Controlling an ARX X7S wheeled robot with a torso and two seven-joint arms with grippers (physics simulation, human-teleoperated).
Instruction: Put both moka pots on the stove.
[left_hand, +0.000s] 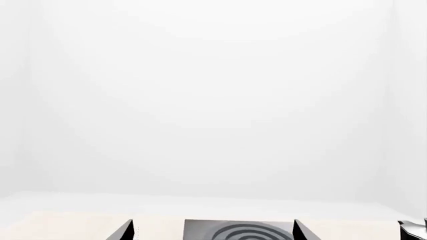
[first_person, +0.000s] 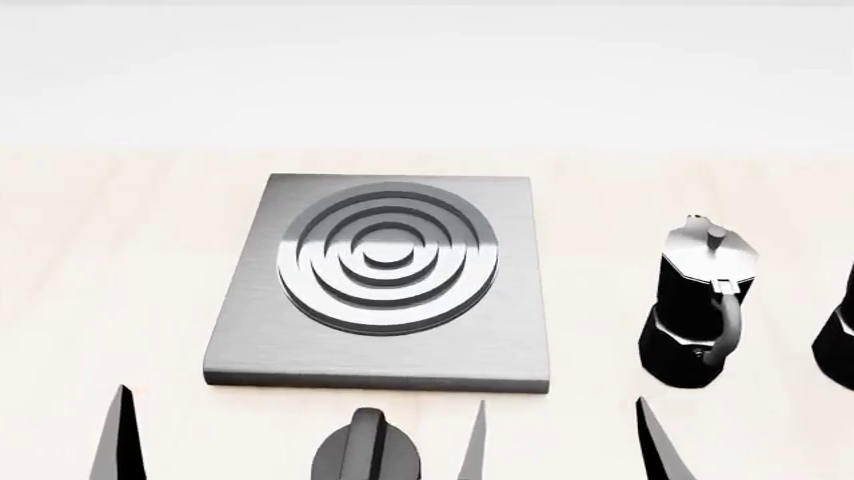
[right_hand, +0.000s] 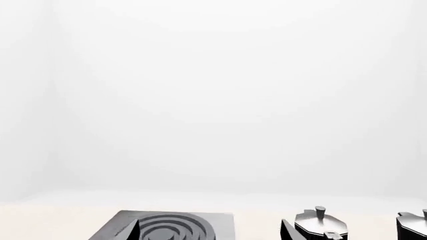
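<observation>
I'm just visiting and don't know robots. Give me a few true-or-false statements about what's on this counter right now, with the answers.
1. A moka pot already sits on the stove. False: the burner is bare, and the pot stands on the counter, to the robot's right of the stove.
2. That moka pot stands upright with its silver lid on. True.
3. A second moka pot shows at the right edge of the head view. True, though only partly in view.
4. The right gripper is clamped on a pot. False: its fingers are spread apart with nothing between them.
5. The round black knob rests on the burner rings. False: it sits on the counter at the stove's near edge.
</observation>
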